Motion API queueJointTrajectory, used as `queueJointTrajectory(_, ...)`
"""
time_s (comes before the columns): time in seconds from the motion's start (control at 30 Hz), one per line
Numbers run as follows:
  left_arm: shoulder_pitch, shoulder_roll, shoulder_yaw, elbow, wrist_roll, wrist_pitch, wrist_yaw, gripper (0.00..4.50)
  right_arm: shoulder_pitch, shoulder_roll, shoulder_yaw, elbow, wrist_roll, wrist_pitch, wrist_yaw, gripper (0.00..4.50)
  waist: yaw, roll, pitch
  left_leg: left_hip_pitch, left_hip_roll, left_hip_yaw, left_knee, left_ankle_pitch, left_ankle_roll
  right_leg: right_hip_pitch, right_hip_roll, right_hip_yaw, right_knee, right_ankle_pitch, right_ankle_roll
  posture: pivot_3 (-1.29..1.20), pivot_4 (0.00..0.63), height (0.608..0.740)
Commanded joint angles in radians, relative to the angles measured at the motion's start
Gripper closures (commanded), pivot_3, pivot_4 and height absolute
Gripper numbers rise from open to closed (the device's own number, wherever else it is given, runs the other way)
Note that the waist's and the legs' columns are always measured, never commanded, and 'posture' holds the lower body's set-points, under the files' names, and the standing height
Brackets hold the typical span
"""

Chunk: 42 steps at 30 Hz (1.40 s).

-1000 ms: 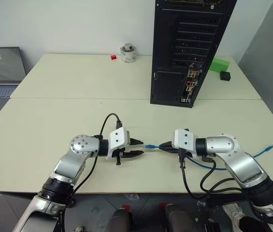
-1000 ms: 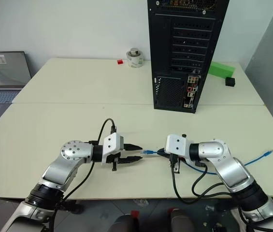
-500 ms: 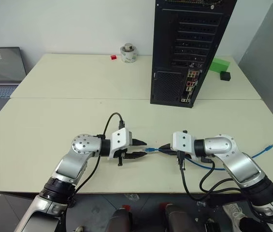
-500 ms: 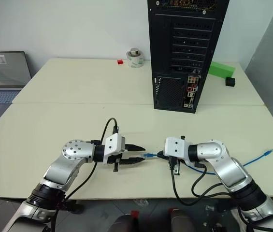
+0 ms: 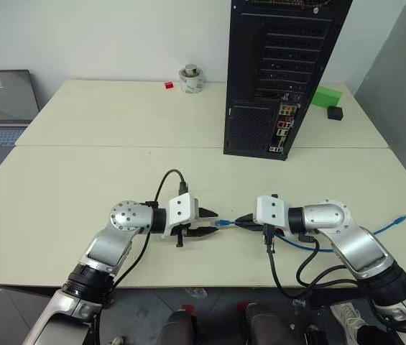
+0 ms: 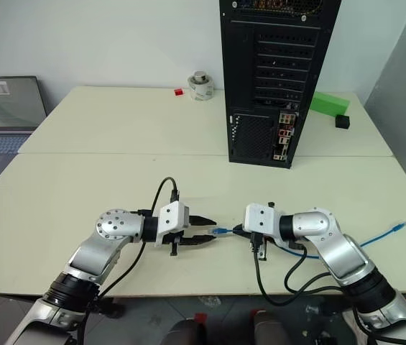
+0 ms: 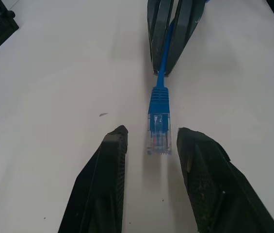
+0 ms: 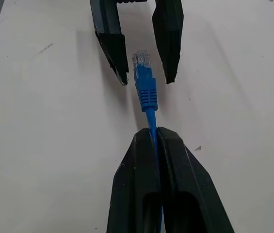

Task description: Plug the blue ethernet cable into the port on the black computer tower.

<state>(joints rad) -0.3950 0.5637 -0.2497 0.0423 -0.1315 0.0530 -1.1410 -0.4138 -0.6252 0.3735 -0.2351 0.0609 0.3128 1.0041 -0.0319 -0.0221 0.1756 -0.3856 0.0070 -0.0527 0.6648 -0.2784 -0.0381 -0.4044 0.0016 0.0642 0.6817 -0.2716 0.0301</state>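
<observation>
Since a second ago the left gripper (image 5: 215,223) has slid in toward its partner, so that the clear plug now sits between its parted fingers (image 7: 108,165) instead of just ahead of them. Those fingers stand open either side of the plug and, from the left wrist view, I'd say neither touches it yet.

Opposite, the right gripper (image 5: 242,218) has its fingers (image 8: 139,179) pinched tight on the blue ethernet cable (image 7: 158,112), a little way behind the plug, so the plug juts out unsupported over the pale worktop (image 5: 116,115). The rest of the cord trails off behind the right arm, its far end lying near the worktop's right edge. Well beyond both arms stands the black computer tower (image 5: 278,72), rear face toward us, its strip of coloured jacks low down on the right.

It looks like a handover, or a regrip nearer the tip. To do it well, I'd want the left fingers to close squarely on the blue boot or the plug body, not the bare tip, and without squashing the latch tab. The right should hold firm until that grip is sure, then let go. The plug seems slightly nearer one finger, so centring first would stop it twisting as they close.
</observation>
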Motion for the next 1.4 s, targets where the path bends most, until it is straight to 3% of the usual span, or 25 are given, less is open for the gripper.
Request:
queueJointTrajectory(0.03,-0.013,-0.005,0.005,-0.010,0.003,-0.029,0.010,3.09,-0.020,0.000,-0.019,-0.042,0.010,-0.006,0.010,4.50,0.000,0.000,0.000,0.000,0.000,0.000,0.000,0.000,0.000,0.000,0.000,0.000,0.000,0.000,0.000,0.00,0.150,0.740)
queueJointTrajectory(0.23,-0.012,-0.006,0.002,-0.007,0.000,-0.041,0.005,4.19,-0.019,0.001,-0.018,-0.043,0.008,-0.008,0.009,4.50,0.000,0.000,0.000,0.000,0.000,0.000,0.000,0.000,0.000,0.000,0.000,0.000,0.000,0.000,0.000,0.00,0.150,0.740)
queueJointTrajectory(0.53,-0.006,-0.007,0.003,-0.005,0.000,-0.058,0.005,4.19,-0.027,0.009,-0.015,-0.033,0.010,-0.005,0.010,4.50,0.000,0.000,0.000,0.000,0.000,0.000,0.000,0.000,0.000,0.000,0.000,0.000,0.000,0.000,0.000,0.00,0.150,0.740)
queueJointTrajectory(0.57,-0.005,-0.007,0.003,-0.005,0.000,-0.061,0.005,4.19,-0.027,0.009,-0.017,-0.033,0.015,-0.004,0.013,4.01,0.000,0.000,0.000,0.000,0.000,0.000,0.000,0.000,0.000,0.000,0.000,0.000,0.000,0.000,0.000,0.00,0.150,0.740)
queueJointTrajectory(0.87,0.032,-0.015,0.012,-0.028,0.023,-0.167,0.055,4.19,-0.049,-0.085,-0.119,-0.053,0.137,0.076,0.119,2.04,0.001,0.000,0.000,0.000,0.000,0.000,0.000,0.000,0.000,0.000,0.000,0.000,0.000,0.000,0.000,0.00,0.150,0.740)
queueJointTrajectory(1.0,0.062,-0.032,0.022,-0.022,0.079,-0.292,0.138,4.19,-0.042,-0.064,-0.226,-0.100,0.299,0.262,0.091,1.05,0.000,0.000,0.000,0.000,0.000,0.000,0.000,0.000,0.000,0.000,-0.002,0.000,0.000,0.000,0.000,0.00,0.150,0.740)
queueJointTrajectory(1.1,0.063,-0.032,0.019,0.021,0.178,-0.500,0.229,4.19,-0.035,-0.021,-0.280,-0.139,0.416,0.418,0.034,0.39,0.001,0.000,0.000,0.000,0.001,-0.001,0.000,0.000,0.000,0.000,-0.003,0.000,0.000,0.001,-0.001,0.00,0.150,0.740)
queueJointTrajectory(1.27,0.043,-0.016,0.047,0.133,0.429,-0.919,0.479,4.19,-0.037,0.057,-0.318,-0.172,0.558,0.616,-0.063,0.30,0.001,0.000,0.000,0.000,0.001,-0.001,0.000,0.000,0.000,0.000,-0.004,0.000,0.000,0.001,-0.002,0.00,0.150,0.740)
queueJointTrajectory(1.4,0.025,-0.013,0.063,0.178,0.510,-1.034,0.594,4.19,-0.041,0.093,-0.318,-0.171,0.585,0.666,-0.126,0.30,0.003,0.000,0.000,0.000,0.001,-0.001,0.000,0.000,0.000,0.000,-0.004,-0.001,0.000,0.001,-0.002,0.00,0.150,0.740)
